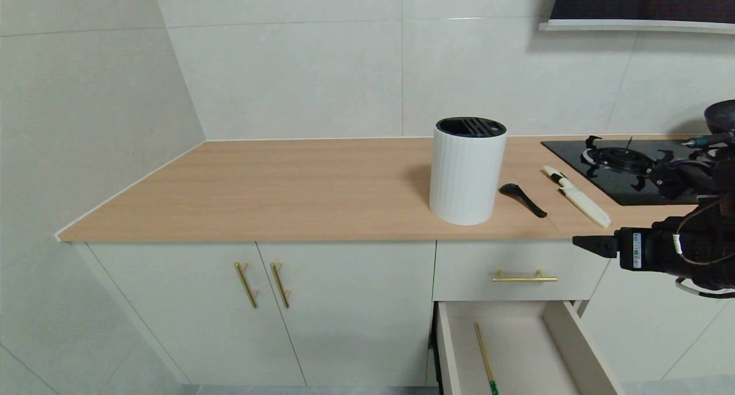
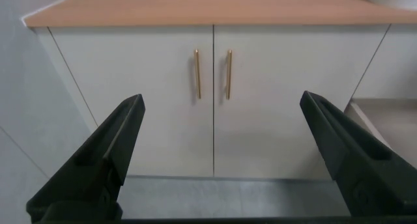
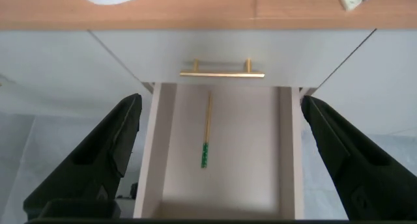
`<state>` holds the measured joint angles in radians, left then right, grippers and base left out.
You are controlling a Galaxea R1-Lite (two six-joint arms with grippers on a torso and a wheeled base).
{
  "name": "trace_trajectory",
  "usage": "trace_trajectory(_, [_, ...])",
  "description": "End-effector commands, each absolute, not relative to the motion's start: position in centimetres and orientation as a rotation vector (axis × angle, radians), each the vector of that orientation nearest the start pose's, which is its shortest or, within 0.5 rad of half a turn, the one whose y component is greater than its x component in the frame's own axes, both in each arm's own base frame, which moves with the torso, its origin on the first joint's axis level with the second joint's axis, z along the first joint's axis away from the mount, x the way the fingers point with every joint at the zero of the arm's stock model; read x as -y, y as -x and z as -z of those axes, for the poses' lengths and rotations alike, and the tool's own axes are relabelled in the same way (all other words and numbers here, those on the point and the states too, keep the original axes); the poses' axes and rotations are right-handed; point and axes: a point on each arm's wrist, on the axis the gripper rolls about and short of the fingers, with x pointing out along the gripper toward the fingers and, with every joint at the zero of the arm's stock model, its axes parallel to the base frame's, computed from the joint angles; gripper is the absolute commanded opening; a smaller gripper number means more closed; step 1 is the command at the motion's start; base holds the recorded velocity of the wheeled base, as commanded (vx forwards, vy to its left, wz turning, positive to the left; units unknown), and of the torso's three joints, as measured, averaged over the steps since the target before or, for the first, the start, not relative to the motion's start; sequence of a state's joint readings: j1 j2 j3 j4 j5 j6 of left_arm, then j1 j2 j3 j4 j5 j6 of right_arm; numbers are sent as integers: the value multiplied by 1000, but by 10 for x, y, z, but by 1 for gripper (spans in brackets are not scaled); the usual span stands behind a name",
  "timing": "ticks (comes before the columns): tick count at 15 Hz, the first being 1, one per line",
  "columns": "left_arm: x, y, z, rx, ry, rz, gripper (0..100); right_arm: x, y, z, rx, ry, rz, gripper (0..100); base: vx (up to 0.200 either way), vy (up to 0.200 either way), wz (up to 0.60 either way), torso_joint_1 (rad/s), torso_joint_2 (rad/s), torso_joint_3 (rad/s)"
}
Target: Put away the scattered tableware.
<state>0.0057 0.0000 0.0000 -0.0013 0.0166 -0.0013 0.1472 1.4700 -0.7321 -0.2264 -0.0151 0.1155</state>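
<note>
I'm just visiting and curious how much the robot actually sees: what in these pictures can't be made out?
- Inside of the white holder: head view, its black slotted top hides it.
- Chopstick in the open drawer: head view, bottom edge cuts its green end; one stick or a pair, too thin to tell.
- Hob: head view, the right arm covers its right side.

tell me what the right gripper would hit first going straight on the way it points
Probably the closed drawer front above the open drawer: from the right gripper, that front and its gold handle lie ahead between the open fingers, though depth is unclear.
</note>
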Motion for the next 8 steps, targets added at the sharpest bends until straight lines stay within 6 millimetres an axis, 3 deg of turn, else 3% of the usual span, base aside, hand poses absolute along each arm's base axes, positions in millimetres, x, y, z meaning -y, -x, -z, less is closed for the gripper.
trace_trajectory(1, [0, 23, -76, 0, 2, -23, 100, -36, -242, -183, -527, -70, -108, 100, 0, 0, 0, 41, -100, -66])
trace_trajectory(4, [0, 23, -76, 0, 2, -23, 100, -39, -284, -176, -457, -47, -113, 100, 0, 0, 0, 9, -17, -9])
trace_trajectory(5, [0, 23, -76, 0, 2, -23, 100, -40, -319, -174, -419, -54, -113, 100, 0, 0, 0, 0, 0, 0])
trace_trajectory(8, [0, 23, -76, 0, 2, -23, 100, -42, -373, -153, -440, -64, -134, 100, 0, 0, 0, 0, 0, 0])
